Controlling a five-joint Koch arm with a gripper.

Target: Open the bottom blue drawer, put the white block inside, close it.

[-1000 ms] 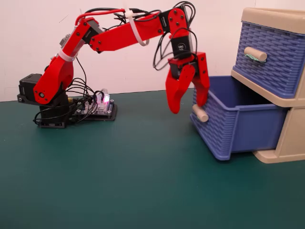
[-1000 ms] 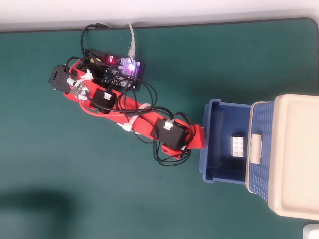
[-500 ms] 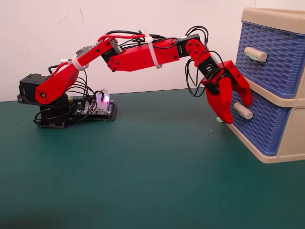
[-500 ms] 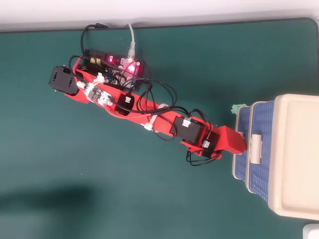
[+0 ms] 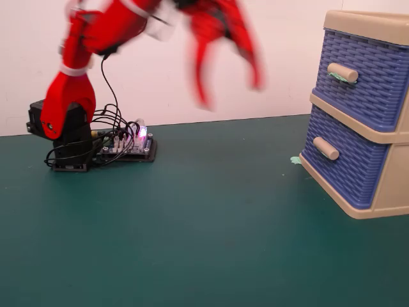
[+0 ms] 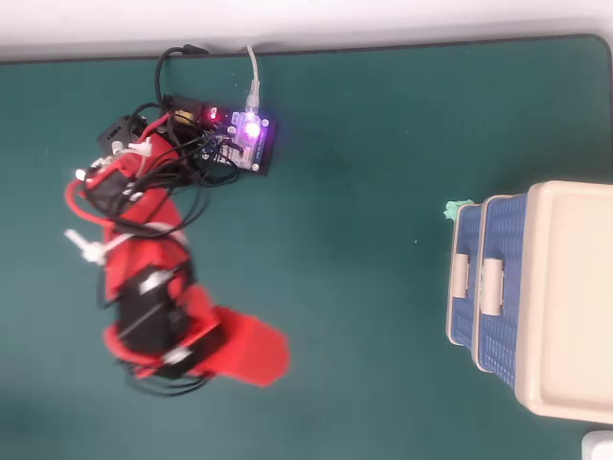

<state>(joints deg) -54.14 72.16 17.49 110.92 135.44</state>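
Note:
The bottom blue drawer (image 5: 345,173) is pushed shut in the beige cabinet (image 5: 390,185), its plain beige handle (image 5: 326,148) sticking out. From above, its front (image 6: 462,321) lines up just ahead of the upper drawer. The white block is hidden from both views. My red gripper (image 5: 230,93) is raised high in the air, motion-blurred, well left of the cabinet, with its two fingers spread open and nothing between them. In the overhead view the gripper (image 6: 276,356) sits far left of the drawer, swung toward the lower part of the picture.
The upper blue drawer (image 5: 364,77) with a green-marked handle is shut. A small green scrap (image 5: 295,160) lies on the mat by the cabinet's corner. The lit controller board (image 6: 235,139) and cables sit by the arm's base. A white object (image 6: 599,444) shows at the lower right corner.
The bottom drawer went from open with the white block inside to pushed shut. The arm then swung up and back, away from the cabinet.

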